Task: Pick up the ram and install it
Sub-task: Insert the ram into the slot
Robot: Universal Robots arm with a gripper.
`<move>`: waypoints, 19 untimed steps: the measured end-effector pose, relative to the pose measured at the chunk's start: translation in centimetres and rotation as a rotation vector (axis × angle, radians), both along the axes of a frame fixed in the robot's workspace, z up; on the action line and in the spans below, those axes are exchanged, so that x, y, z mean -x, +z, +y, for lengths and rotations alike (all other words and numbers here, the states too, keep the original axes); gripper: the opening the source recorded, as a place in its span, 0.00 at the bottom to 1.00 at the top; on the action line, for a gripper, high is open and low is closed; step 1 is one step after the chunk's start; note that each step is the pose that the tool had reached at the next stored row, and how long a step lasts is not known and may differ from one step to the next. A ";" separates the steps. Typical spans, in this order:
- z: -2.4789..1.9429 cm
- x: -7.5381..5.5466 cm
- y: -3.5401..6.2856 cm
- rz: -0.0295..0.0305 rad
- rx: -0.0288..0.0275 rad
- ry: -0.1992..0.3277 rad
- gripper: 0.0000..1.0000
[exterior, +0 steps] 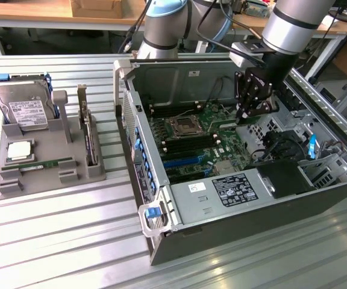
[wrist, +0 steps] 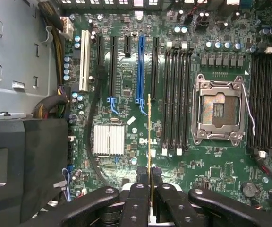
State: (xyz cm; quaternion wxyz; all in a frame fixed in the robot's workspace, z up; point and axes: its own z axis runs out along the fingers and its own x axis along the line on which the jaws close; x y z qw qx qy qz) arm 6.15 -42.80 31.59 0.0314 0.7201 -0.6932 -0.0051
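RAM stick clamped edge-on in the gripper, hanging over the motherboard.

Gripper [wrist: 149, 189] was closed on the ram [wrist: 149, 137], fingers pinching its two flat faces so the contact edge stayed free to point down at the board. Stick sat above the motherboard [wrist: 126, 99] inside the open case [exterior: 161, 211], between the blue expansion slot [wrist: 140, 71] and the DIMM slots [wrist: 176, 99] beside the CPU socket [wrist: 219, 109]. Long axis ran parallel to those slots. A second stick [exterior: 44, 164] lay in the grey parts tray [exterior: 11, 186].

Ribbed metal table [exterior: 53, 241], bearing grey parts holder [exterior: 95, 171] and open computer case [exterior: 179, 241].
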 end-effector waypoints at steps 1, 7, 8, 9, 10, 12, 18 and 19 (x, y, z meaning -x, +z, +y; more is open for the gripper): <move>0.00 0.0 -0.11 0.0000 -0.0001 0.000 0.13; 0.00 0.0 -0.85 0.0000 0.0000 0.000 0.13; 0.00 0.0 -0.99 0.0000 0.0000 0.000 0.13; 0.00 0.0 -1.12 0.0000 0.0000 0.000 0.13; 0.00 0.0 -1.26 0.0000 0.0000 0.001 0.13; 0.00 0.0 -1.48 0.0000 0.0001 0.001 0.13; 0.00 0.0 -2.16 0.0000 0.0000 0.001 0.13; 0.00 0.0 -2.27 0.0000 0.0001 0.001 0.13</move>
